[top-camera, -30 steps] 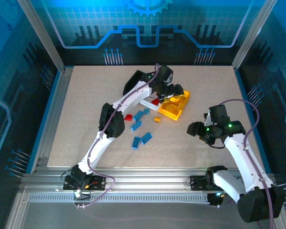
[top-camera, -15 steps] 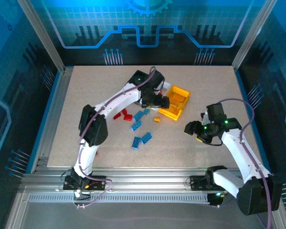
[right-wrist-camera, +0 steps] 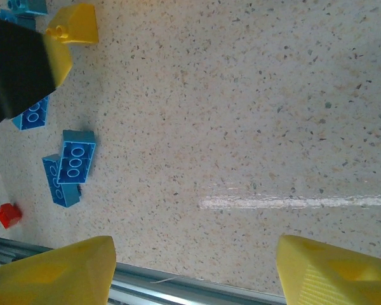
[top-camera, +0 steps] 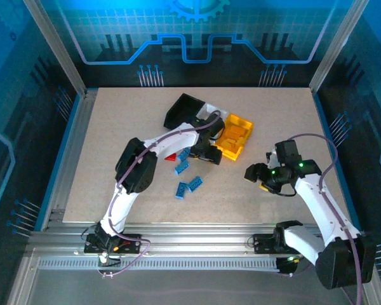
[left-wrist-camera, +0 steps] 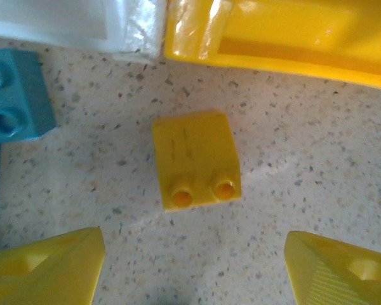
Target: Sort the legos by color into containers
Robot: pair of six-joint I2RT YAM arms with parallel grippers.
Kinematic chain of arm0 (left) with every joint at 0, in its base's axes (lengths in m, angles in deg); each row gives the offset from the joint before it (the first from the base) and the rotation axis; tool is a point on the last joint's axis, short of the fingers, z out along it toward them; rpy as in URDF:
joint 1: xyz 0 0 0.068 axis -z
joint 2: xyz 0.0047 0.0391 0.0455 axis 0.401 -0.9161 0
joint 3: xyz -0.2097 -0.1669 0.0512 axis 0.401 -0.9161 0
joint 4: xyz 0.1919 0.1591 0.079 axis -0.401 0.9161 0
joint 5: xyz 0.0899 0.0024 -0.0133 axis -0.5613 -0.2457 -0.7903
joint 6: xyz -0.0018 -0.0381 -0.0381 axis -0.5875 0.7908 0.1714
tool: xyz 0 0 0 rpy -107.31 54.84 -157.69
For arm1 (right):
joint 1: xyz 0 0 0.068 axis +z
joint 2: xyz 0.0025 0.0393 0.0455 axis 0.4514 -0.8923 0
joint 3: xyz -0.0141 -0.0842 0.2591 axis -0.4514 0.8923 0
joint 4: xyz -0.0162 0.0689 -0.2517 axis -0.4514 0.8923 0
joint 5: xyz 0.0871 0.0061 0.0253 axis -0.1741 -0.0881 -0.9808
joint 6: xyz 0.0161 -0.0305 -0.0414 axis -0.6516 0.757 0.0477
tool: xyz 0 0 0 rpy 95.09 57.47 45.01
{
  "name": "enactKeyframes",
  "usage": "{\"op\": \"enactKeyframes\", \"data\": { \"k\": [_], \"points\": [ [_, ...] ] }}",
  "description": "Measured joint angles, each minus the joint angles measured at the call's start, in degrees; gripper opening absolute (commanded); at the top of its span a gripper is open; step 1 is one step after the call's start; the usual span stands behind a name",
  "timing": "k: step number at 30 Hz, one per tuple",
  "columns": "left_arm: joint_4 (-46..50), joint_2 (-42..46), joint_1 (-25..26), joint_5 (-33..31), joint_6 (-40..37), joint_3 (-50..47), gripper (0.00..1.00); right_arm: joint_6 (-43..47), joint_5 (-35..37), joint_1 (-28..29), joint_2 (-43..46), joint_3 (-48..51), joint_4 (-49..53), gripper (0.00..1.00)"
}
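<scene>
Found yellow lego (left-wrist-camera: 195, 161) flat on table (left-wrist-camera: 305, 159), just beside yellow bin (left-wrist-camera: 286, 38), ahead of and between left gripper (left-wrist-camera: 193, 260) fingertips (left-wrist-camera: 57, 260), touching neither; jaws spread. Noted right gripper (right-wrist-camera: 197, 267) likewise spread, holding nothing, well apart from blue legos (right-wrist-camera: 76, 155).

The counter (left-wrist-camera: 292, 190) is a matt, speckled, faintly grainy surface. The yellow lego (left-wrist-camera: 195, 159) is smooth plastic with fine scuffs; the yellow container (left-wrist-camera: 286, 38) and the white container (left-wrist-camera: 70, 25) are glossy plastic. The left claw (left-wrist-camera: 193, 264) has finely ribbed yellow plastic fingers (left-wrist-camera: 333, 270).
</scene>
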Motion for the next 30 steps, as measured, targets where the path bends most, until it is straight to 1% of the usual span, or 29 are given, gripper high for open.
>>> {"op": "enactKeyframes", "data": {
  "k": [7,14,17,26,29,30],
  "points": [
    [0.1,-4.5,0.1,-0.5,-0.2,5.9,0.73,0.0,0.0,0.0,1.6,0.8,0.8,0.68],
    [0.8,-6.5,0.1,-1.0,-0.2,7.4,0.71,0.0,0.0,0.0,1.6,0.8,1.3,0.68],
    [1.6,-6.7,0.1,-1.4,-0.2,7.4,0.67,0.0,0.0,0.0,1.6,0.8,1.3,0.68],
    [1.7,-6.7,0.1,-2.4,-0.2,7.1,0.60,0.5,0.0,-0.2,2.3,2.0,1.3,0.68],
    [1.7,-6.7,0.1,-2.4,0.1,7.1,0.54,0.7,-0.2,-0.4,2.3,2.0,1.2,0.68],
    [1.7,-6.7,0.1,-2.4,0.1,7.1,0.53,0.7,-0.2,-0.4,2.3,2.1,1.2,0.68]
  ]
}}
